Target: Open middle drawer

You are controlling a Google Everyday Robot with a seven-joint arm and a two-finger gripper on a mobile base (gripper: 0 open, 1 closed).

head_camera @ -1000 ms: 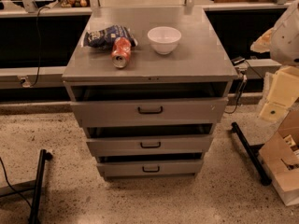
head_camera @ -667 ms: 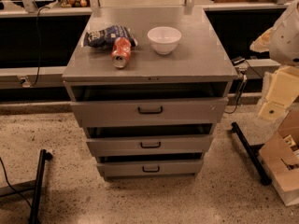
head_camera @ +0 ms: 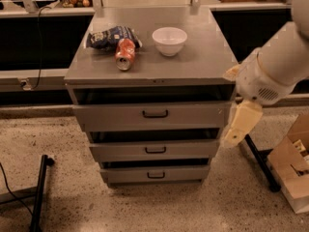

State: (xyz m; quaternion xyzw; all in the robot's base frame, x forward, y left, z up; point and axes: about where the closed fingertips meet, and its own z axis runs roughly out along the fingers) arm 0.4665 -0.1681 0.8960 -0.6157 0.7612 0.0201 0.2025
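Mid-drawer [head_camera: 126,151] grey, black-handled — tool [head_camera: 240,124] right

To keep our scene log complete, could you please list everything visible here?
cabinet: one, grey, centre
top drawer: one, grey, uppermost tier
middle drawer: one, grey, second tier
bottom drawer: one, grey, lowest tier
bowl: one, white, cabinet top
can: one, red, lying left of bowl
bag: one, blue, behind can
cardboard box: one, brown, floor, right edge
stand: one, black, floor, left
arm: one, white, right edge
gripper: one, cream, beside the drawers' right ends
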